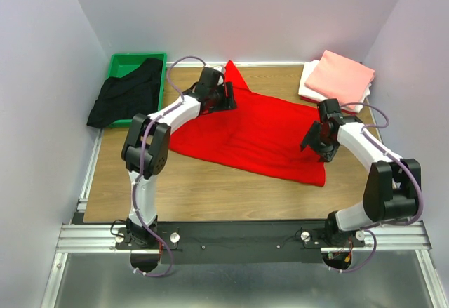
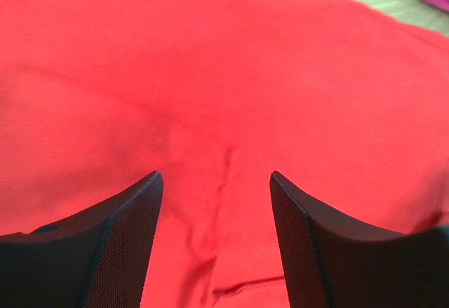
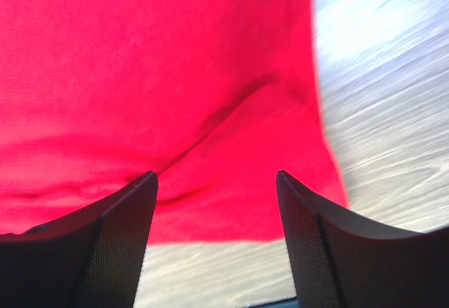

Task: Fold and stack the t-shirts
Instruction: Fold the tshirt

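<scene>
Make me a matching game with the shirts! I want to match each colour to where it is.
Things:
1. red t-shirt
2. black t-shirt
3. pink t-shirt
4. white t-shirt

Places:
A. hanging over the edge of the green tray
B. folded, lying under another shirt
C. spread out in the middle of the table
D. folded, lying on top of another shirt

Pairs: 1-C, 2-A, 3-D, 4-B
</scene>
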